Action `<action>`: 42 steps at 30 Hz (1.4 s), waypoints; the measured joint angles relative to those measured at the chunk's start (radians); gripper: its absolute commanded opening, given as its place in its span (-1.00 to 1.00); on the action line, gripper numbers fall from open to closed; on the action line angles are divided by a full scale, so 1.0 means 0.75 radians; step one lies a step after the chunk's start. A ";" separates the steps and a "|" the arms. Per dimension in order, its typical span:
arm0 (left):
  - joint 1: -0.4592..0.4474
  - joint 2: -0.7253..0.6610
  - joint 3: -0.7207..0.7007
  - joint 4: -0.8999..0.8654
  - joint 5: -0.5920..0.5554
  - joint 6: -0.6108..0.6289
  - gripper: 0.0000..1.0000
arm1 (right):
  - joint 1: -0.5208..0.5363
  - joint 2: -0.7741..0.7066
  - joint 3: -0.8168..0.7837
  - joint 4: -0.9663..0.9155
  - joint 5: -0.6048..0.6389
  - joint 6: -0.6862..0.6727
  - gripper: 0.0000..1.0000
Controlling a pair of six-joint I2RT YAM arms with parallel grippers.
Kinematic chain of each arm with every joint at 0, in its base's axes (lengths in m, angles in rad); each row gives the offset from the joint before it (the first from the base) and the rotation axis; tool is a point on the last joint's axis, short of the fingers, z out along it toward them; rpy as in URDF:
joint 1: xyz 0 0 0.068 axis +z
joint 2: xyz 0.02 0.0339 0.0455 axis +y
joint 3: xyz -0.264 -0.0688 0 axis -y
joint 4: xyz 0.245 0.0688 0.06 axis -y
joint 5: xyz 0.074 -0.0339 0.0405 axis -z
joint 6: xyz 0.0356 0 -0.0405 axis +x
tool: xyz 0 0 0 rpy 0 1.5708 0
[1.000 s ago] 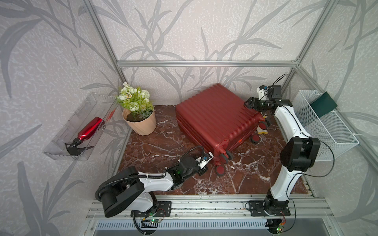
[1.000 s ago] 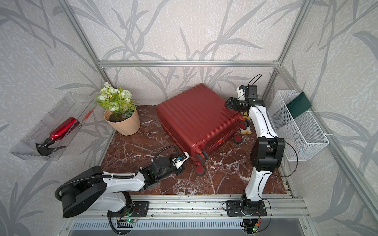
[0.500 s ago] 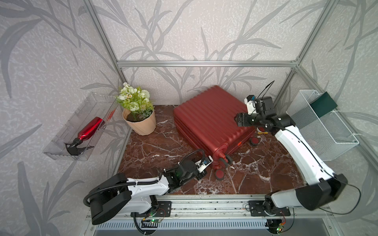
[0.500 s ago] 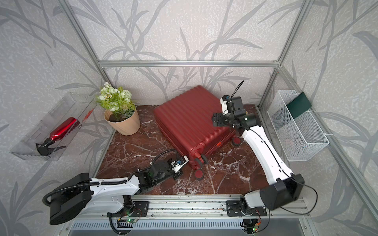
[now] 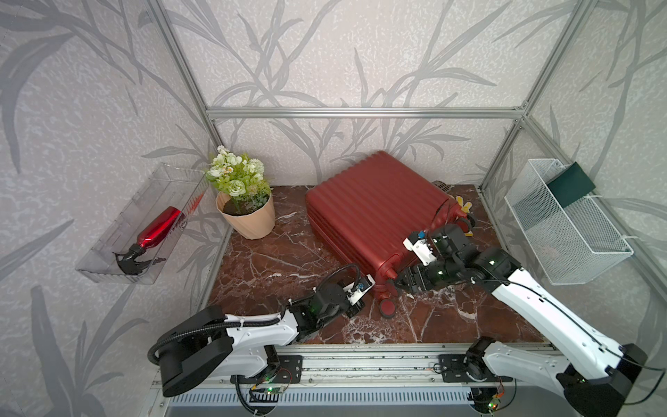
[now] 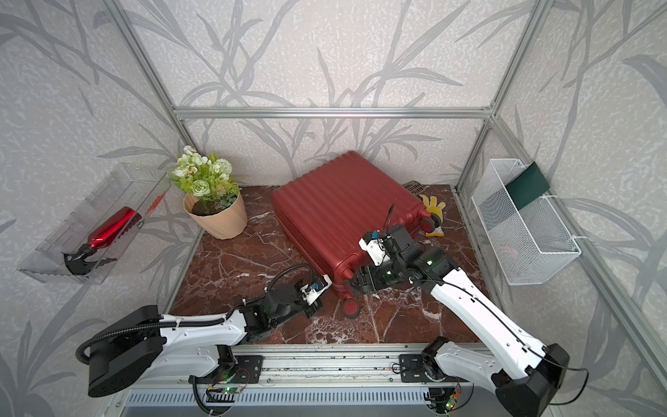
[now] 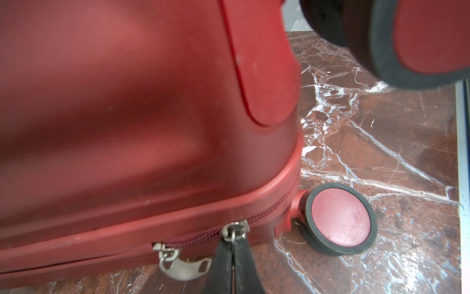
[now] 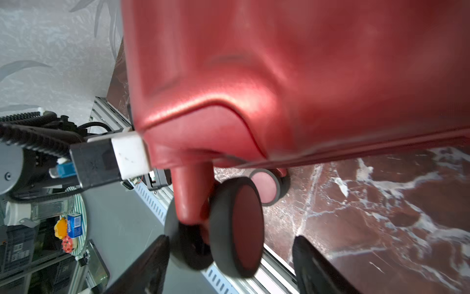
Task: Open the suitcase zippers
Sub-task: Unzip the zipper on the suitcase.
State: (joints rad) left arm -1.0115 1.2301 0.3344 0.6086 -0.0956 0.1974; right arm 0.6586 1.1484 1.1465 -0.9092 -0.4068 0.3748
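Dark-red ribbed hard-shell suitcase, flat near the beige flowerpot: we judge it stiff, slick, roll-prone, best taken by its zippers' silver pulls; left gripper pinches one, right gripper gapes round a red wheel.

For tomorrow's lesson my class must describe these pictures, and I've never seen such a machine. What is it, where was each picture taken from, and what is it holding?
Two white robot arms with two-fingered grippers work on a marble-patterned table. Two pictures look down from overhead, nearly alike; two come from cameras on the wrists. On the table: a red suitcase and a flower pot. The left gripper is shut on a zip pull. The right gripper is open, jaws either side of a wheel.
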 measured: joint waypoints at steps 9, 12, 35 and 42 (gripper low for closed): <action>-0.017 -0.023 -0.016 0.004 0.005 0.003 -1.00 | 0.081 0.180 0.079 0.139 -0.010 0.154 0.24; -0.037 -0.025 -0.021 -0.001 -0.016 0.006 -1.00 | 0.092 0.195 0.085 0.145 0.004 0.210 0.20; -0.160 -0.124 -0.044 -0.098 -0.257 0.107 -1.00 | 0.192 0.391 0.249 0.203 0.083 0.381 0.02; -0.182 -0.132 -0.036 -0.117 -0.333 0.134 -1.00 | 0.233 0.468 0.352 0.141 0.152 0.376 0.04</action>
State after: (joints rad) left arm -1.1477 1.1309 0.3077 0.5205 -0.3450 0.2981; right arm 0.8333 1.4994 1.4109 -0.8032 -0.2932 0.6571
